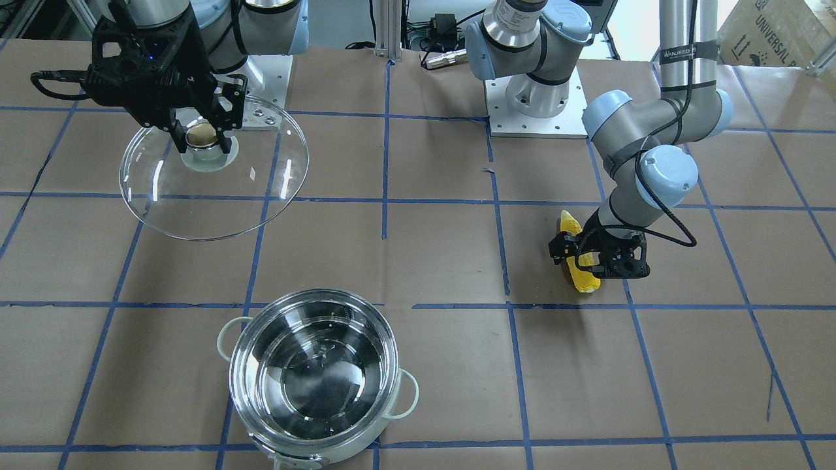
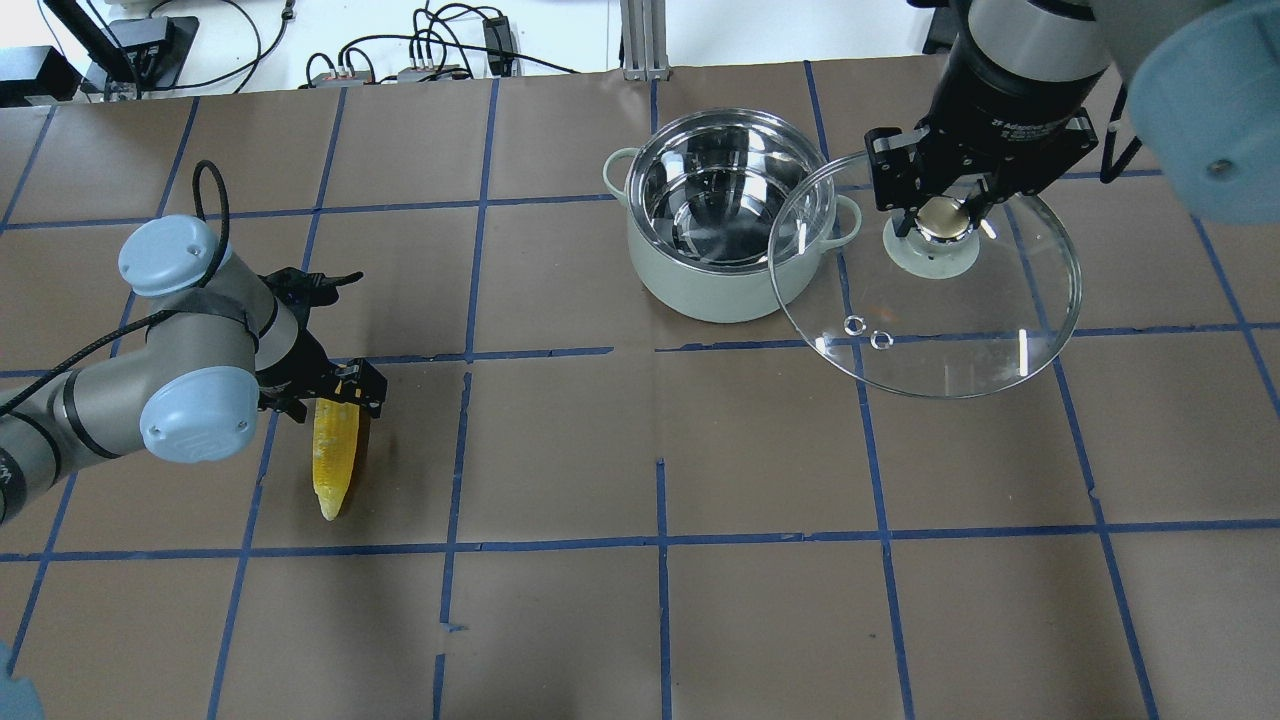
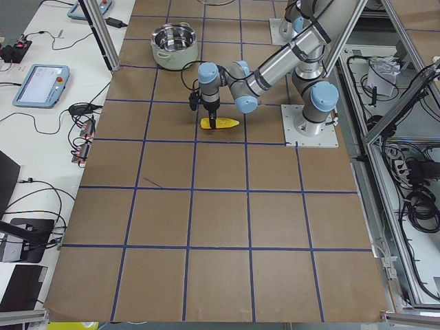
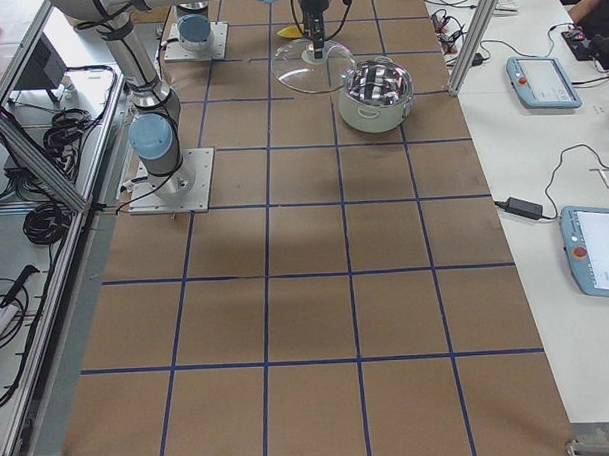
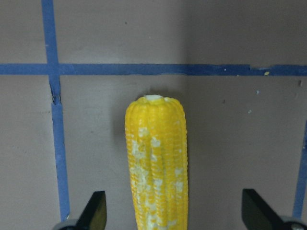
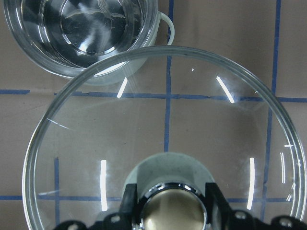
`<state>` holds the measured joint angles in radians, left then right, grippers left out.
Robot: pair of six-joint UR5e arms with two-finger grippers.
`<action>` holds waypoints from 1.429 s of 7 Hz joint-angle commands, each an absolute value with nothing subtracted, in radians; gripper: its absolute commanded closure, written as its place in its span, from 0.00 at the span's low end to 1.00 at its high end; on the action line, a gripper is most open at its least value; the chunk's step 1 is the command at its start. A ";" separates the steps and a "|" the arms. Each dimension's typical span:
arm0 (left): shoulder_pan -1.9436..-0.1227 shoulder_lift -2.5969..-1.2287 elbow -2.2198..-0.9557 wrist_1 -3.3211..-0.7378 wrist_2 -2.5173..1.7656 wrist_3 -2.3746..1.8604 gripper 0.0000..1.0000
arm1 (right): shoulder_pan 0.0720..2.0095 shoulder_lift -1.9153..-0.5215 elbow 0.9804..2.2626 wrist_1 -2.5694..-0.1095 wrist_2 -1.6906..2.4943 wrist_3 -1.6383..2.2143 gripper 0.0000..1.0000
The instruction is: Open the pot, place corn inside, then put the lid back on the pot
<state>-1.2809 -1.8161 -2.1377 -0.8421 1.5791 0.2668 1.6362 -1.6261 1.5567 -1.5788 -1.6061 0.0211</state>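
The corn (image 2: pixel 330 462) lies flat on the table at my left, pointed end toward me; it also shows in the left wrist view (image 5: pixel 156 158). My left gripper (image 2: pixel 335 395) is low over its thick end, open, with a finger (image 5: pixel 93 213) on either side and clear gaps to the corn. The pot (image 2: pixel 700 290) stands open and empty on the far middle of the table. My right gripper (image 2: pixel 942 218) is shut on the knob of the glass lid (image 2: pixel 950 320) and holds it in the air, just right of the pot; its edge overlaps the pot's rim in the overhead view.
Brown paper with a blue tape grid covers the table (image 2: pixel 660 600). Cables and small boxes (image 2: pixel 420 60) lie along the far edge. The arms' base plates (image 1: pixel 535 104) are on the robot's side. Side benches carry tablets (image 4: pixel 539 80).
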 commanded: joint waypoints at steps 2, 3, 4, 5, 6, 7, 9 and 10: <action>-1.281 -1.833 -2.129 -0.836 1.583 0.268 0.85 | 1.637 -1.631 1.559 -1.575 -1.606 0.021 0.90; -1.281 -1.833 -2.111 -0.836 1.610 0.267 0.92 | 1.637 -1.631 1.559 -1.575 -1.606 0.021 0.90; -1.308 -1.810 -2.073 -0.880 1.620 0.241 0.92 | 1.637 -1.631 1.559 -1.575 -1.606 0.020 0.89; -1.349 -1.809 -2.018 -0.943 1.612 0.156 0.92 | 1.637 -1.631 1.559 -1.575 -1.606 0.018 0.89; -1.417 -1.804 -1.943 -1.030 1.611 0.079 0.92 | 1.637 -1.631 1.559 -1.574 -1.608 0.018 0.89; -1.489 -1.819 -1.837 -1.139 1.605 -0.022 0.92 | 1.637 -1.631 1.559 -1.574 -1.606 0.015 0.89; -1.590 -1.860 -1.659 -1.235 1.511 -0.103 0.92 | 1.637 -1.631 1.559 -1.574 -1.606 0.015 0.89; -1.627 -1.888 -1.575 -1.274 1.478 -0.145 0.92 | 1.637 -1.631 1.559 -1.575 -1.606 0.015 0.89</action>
<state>-1.5763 -1.8564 -1.6772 -1.2245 1.5205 -0.0975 1.6368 -1.6307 1.5585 -1.5745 -1.6061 0.0155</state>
